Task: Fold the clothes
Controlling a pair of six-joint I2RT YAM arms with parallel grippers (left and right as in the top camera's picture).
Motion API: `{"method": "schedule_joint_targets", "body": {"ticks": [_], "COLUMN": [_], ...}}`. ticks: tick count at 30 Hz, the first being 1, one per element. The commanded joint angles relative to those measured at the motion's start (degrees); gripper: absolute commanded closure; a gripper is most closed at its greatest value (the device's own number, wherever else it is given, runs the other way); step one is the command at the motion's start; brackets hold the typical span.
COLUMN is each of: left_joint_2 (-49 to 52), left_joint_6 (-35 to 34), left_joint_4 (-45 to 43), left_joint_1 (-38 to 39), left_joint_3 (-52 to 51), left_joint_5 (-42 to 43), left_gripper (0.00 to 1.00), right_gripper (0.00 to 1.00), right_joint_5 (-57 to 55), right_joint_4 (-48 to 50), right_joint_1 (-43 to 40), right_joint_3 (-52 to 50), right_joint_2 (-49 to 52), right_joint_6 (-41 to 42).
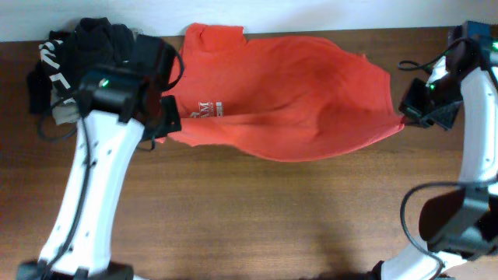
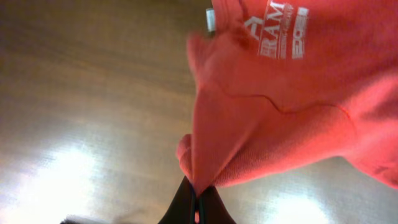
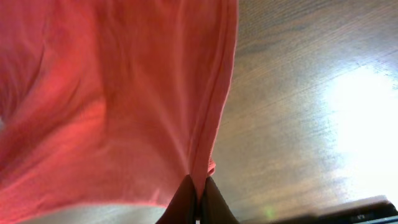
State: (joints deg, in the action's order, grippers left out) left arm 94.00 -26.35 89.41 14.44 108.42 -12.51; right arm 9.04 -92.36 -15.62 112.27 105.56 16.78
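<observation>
A black piece of clothing point(image 1: 87, 37) sits in a bunched heap at the far left corner of the brown wooden bench point(image 1: 257, 210). It has white marks point(image 1: 48, 61) along one edge. A pale wall point(image 1: 327, 12) runs behind the bench. Light makes bright patches point(image 3: 364, 112) on the wood.

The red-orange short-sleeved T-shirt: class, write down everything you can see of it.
The red-orange short-sleeved T-shirt looks like soft cotton knit, with white printed lettering near one end. It stretches sideways over the far side of the brown wooden table, creased, its near edge sagging. The left gripper pinches the lettered end, the right gripper the opposite end.
</observation>
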Motion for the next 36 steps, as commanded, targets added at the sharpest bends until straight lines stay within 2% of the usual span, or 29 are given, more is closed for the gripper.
{"method": "schedule_joint_targets", "body": {"ticks": [1,8,10,12,16,19,22,25,29,34,36], "left_joint_2": [-4.74,-14.43,-14.69,-14.78,-18.56,-24.02,-28.89,-30.82,-30.82,-30.8,-30.6], "left_joint_6": [-1.46,-4.96,-5.92,-7.56,-9.31,-10.56,-11.65,-11.8,-11.87,-11.8,-11.8], "left_joint_4": [4.94,-1.31,-2.16,-0.04,4.04,6.69,5.09,2.54,2.12,-5.79,-12.44], "left_joint_1": [-0.07,2.34,2.34,2.36,2.34,2.34,2.34,2.36,2.34,2.34,2.34], "left_joint_3": [-2.03,-27.91,-33.14,-34.47,-34.51,-35.52,-41.09,-47.67,-49.13,-49.13,-49.13], "left_joint_5": [2.56,7.91,8.5,8.59,8.76,10.19,12.11,16.26,15.1,14.62,12.41], "left_gripper": [0.99,0.99,0.99,0.99,0.99,0.99,0.99,0.99,0.99,0.99,0.99], "right_gripper": [0.96,0.96,0.96,0.96,0.96,0.96,0.96,0.96,0.96,0.96,0.96], "right_joint_5": [-2.21,-2.23,-7.26,-9.88,-5.55,-4.11,-2.82,-3.96,-6.75,-5.95,-3.28], "right_joint_4": [-0.9,7.52,9.57,11.26,15.45,16.26,16.28,15.67,15.63,16.63,18.25], "right_joint_1": [-0.22,-0.22,-1.22,-5.09,-13.14,-13.66,-13.68,-13.73,-14.93,-15.1,-15.1], "right_joint_3": [-1.64,-20.35,-26.01,-31.61,-38.53,-40.44,-40.61,-40.61,-40.61,-40.65,-40.65], "right_joint_2": [-4.5,-6.97,-8.48,-12.39,-17.68,-17.68,-17.73,-18.01,-22.32,-23.34,-23.34], "right_joint_6": [0.63,1.73,5.64,6.6,5.49,4.7,5.01,7.39,9.46,8.59,8.57]}}
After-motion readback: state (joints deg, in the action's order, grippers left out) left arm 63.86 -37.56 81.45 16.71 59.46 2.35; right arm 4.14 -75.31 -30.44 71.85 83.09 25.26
